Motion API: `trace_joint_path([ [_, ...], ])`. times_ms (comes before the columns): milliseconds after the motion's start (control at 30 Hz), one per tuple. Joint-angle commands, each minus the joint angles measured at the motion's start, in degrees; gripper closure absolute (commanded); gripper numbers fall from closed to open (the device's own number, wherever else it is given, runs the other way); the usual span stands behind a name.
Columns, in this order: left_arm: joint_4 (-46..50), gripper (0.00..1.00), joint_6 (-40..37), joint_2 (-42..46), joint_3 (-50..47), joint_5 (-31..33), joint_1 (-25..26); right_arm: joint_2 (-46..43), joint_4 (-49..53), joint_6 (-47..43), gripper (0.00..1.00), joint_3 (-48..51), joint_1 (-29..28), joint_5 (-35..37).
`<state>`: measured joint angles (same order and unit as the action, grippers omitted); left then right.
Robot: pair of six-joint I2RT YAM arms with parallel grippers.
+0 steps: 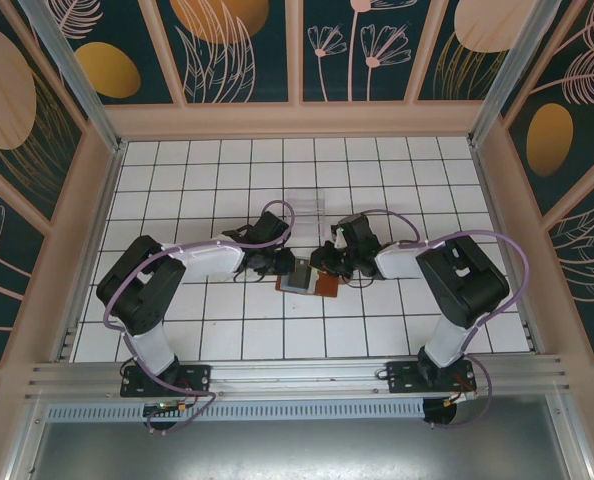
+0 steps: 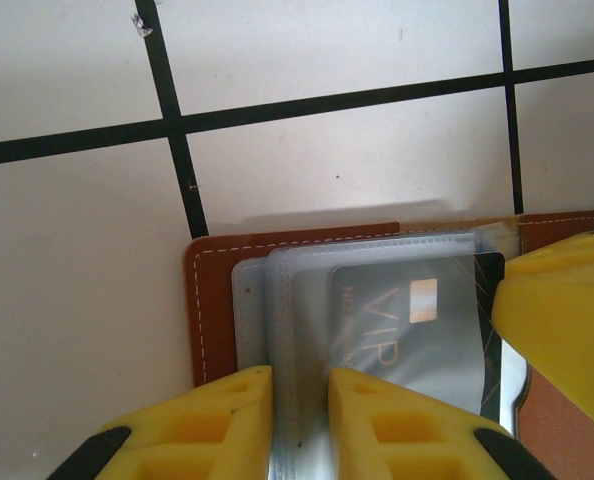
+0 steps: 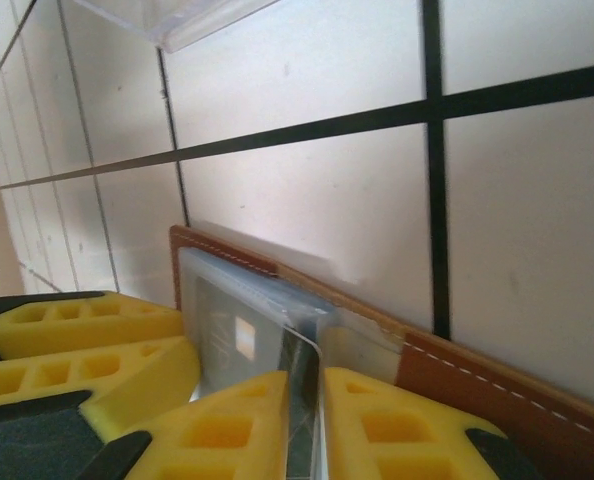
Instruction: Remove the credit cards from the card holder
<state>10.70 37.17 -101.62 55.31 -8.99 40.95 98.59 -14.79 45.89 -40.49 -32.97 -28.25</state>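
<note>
The left gripper [image 2: 297, 388] has its jaws pinched together on the clear sleeves [image 2: 277, 330] at the left side of the card holder [image 2: 212, 310]; the holder lies open and flat mid-bench [image 1: 237, 190], between the two arms; a grey VIP credit card [image 2: 407, 320] sits in a sleeve; on the right, the right gripper [image 3: 305, 395] has its jaws clamped on the edge of a dark card [image 3: 302, 375].

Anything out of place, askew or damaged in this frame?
Nothing looks spilled or damaged. On the open card holder, the clear sleeves sit fanned, edges not flush, where the left gripper pinches them. The right gripper appears to grip the grey VIP card by its edge.
</note>
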Motion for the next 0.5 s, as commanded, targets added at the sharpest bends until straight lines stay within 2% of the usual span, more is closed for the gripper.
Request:
trace_joint_path([
  [0, 6.99, 0.77, 0.45, -3.42, -2.03, 0.18, 0.58, 1.32, -4.89, 0.96, 0.84, -0.21, 0.45, -2.88],
  [133, 6.97, 0.77, 0.46, -3.58, -1.9, -0.01, 0.61, 2.17, -7.43, 1.61, 0.88, 0.26, 0.53, -4.26],
  [267, 6.97, 0.77, 0.46, -3.65, -1.81, -0.1, 0.7, 3.62, -8.48, 2.15, 0.87, 0.19, 0.63, -5.32],
  [467, 7.14, 0.77, 0.48, -3.67, -1.8, 0.23, 0.63, 3.17, -7.77, 2.56, 0.93, 1.36, 0.85, -4.27],
])
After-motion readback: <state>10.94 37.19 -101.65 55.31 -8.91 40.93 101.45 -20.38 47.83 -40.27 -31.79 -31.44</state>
